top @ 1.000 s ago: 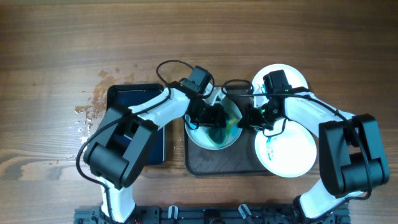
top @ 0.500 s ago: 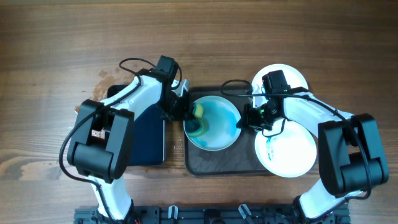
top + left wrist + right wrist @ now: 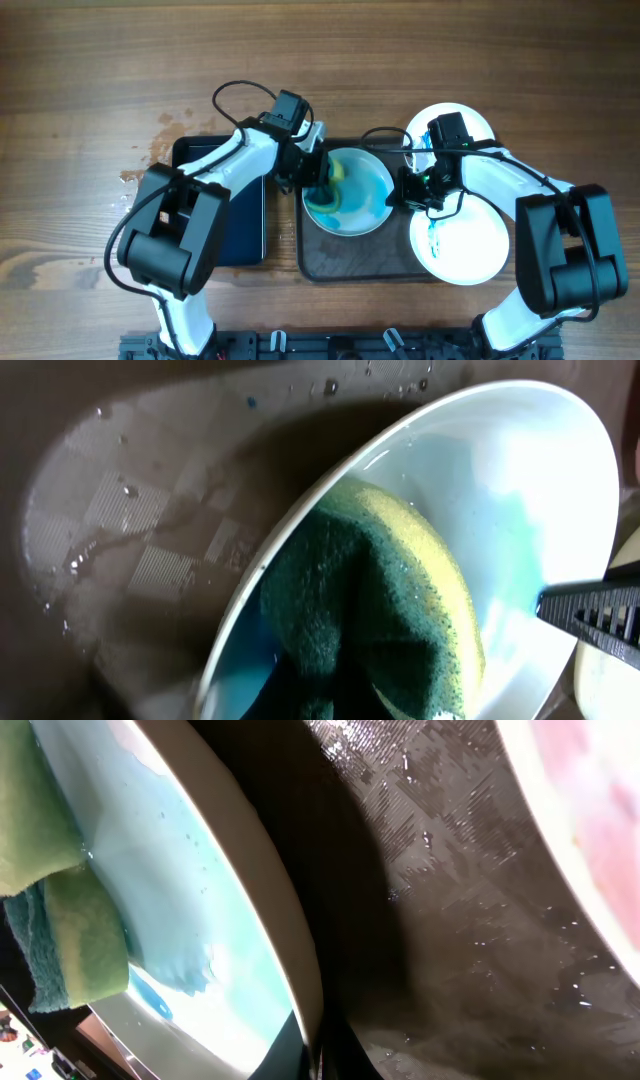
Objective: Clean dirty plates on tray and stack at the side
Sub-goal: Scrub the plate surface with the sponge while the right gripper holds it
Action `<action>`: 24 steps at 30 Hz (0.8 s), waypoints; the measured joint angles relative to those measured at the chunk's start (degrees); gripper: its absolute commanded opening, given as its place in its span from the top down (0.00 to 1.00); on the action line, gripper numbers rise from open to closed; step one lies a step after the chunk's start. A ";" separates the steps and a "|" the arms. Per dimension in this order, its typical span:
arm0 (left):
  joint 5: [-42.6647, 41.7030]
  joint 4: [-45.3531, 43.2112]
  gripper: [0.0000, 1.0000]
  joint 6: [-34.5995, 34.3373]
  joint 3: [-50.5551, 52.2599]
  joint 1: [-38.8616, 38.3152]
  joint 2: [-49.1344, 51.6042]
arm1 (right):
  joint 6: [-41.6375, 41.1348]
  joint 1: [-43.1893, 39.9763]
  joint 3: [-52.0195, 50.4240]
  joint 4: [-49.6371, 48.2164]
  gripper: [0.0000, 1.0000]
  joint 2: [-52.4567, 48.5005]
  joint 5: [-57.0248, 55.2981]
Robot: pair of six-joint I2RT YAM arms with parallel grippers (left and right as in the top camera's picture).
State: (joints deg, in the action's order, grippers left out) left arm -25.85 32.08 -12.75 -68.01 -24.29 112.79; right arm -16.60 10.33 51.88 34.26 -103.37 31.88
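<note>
Right now my left gripper (image 3: 313, 178) is clamped on a yellow sponge with a dark green scouring face (image 3: 328, 190), and I hold it against the left side of a small round white plate washed over with blue-teal smear (image 3: 365, 198). From my left wrist the sponge (image 3: 370, 610) fills the lower middle of the view, its wet green face lying on the plate's inner slope. My right gripper (image 3: 406, 190) is pinched on the same plate's right rim. From my right wrist the white rim (image 3: 290, 950) runs down into the narrow gap between my fingers at the bottom edge, and one black ribbed fingertip (image 3: 595, 615) shows at the plate's edge in the left wrist view. This smeared plate sits at the left end of a large dark brown rectangular tray (image 3: 335, 268) with rounded corners, its textured floor wet and glistening. A second white plate (image 3: 470, 245), plain but for a thin blue streak, lies over the tray's right end, just beside the smeared one. A third white plate (image 3: 475, 118) lies beyond it, partly hidden by my right arm. Just beside the brown tray's left edge, a smaller glossy black tray (image 3: 215, 155) lies under my left arm, with water drops (image 3: 140, 180) scattered on the wooden table (image 3: 100, 60).
</note>
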 measured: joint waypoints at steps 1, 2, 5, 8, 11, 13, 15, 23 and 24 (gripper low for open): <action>0.37 -0.46 0.96 0.00 -0.07 -0.13 0.00 | -0.04 0.00 0.00 0.00 0.96 0.00 0.00; 1.11 -1.03 0.96 0.00 -0.35 -0.39 0.00 | -0.07 0.00 0.00 0.00 0.96 -0.02 0.00; 2.97 -1.73 0.96 0.07 -1.88 -1.44 0.02 | -0.28 -0.04 0.00 -0.02 0.96 0.00 0.02; 3.93 -1.99 0.96 2.08 -4.55 -3.58 0.04 | -0.28 -0.04 0.02 -0.02 0.96 -0.02 0.02; 4.20 -2.47 0.96 3.21 -6.97 -6.08 0.07 | -0.26 -0.04 0.00 -0.09 0.96 -0.02 0.02; 4.20 -3.43 0.96 3.54 -7.19 -6.73 0.09 | -0.24 -0.04 0.00 -0.11 0.96 -0.02 0.02; 4.20 -3.50 0.96 3.72 -7.19 -6.78 0.11 | -0.22 -0.04 0.00 -0.17 0.96 -0.02 0.02; 6.51 -0.33 0.96 6.54 -7.39 -5.05 0.15 | -0.02 0.02 0.00 -0.24 0.96 -0.02 0.04; 6.25 0.31 0.96 7.78 -7.39 -4.02 0.15 | -0.02 0.02 0.00 -0.28 0.96 -0.02 0.04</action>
State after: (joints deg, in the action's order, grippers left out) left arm -19.59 32.38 -4.97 -75.40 -28.32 112.95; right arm -16.62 10.35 51.88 33.98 -103.39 31.92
